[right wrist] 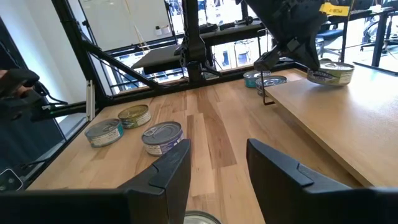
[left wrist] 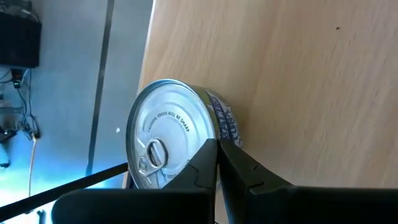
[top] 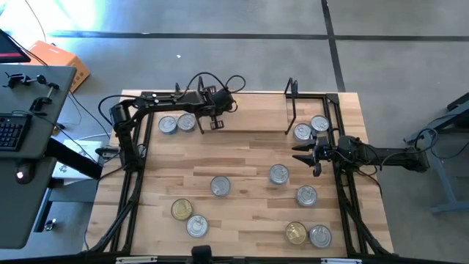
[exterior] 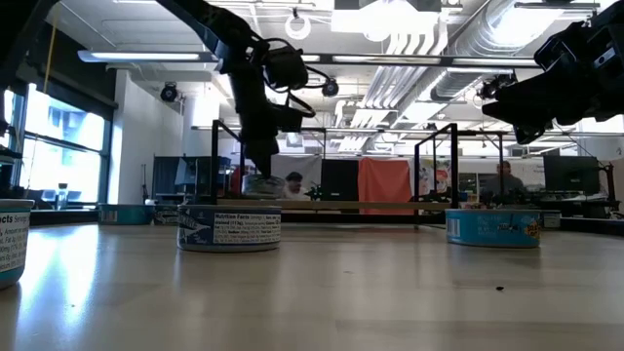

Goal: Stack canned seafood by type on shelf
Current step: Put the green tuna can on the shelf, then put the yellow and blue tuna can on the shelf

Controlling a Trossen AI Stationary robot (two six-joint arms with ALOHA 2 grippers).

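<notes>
A short round tin with a blue and white label [exterior: 229, 228] stands closest on the light wooden bench [top: 242, 165], in front of the low light-wood shelf with black wire end frames [top: 249, 121]. The left hand [top: 214, 123] is over the shelf's left end, clenched on a silver-lidded round tin [left wrist: 171, 142] by its rim, beside two more silver tins [top: 176, 123]. The right hand [top: 302, 155] hangs released near the shelf's right end, where two silver tins [top: 311, 127] rest. Other silver tins and two gold-lidded tins [top: 182, 209] lie scattered on the bench before the shelf.
</notes>
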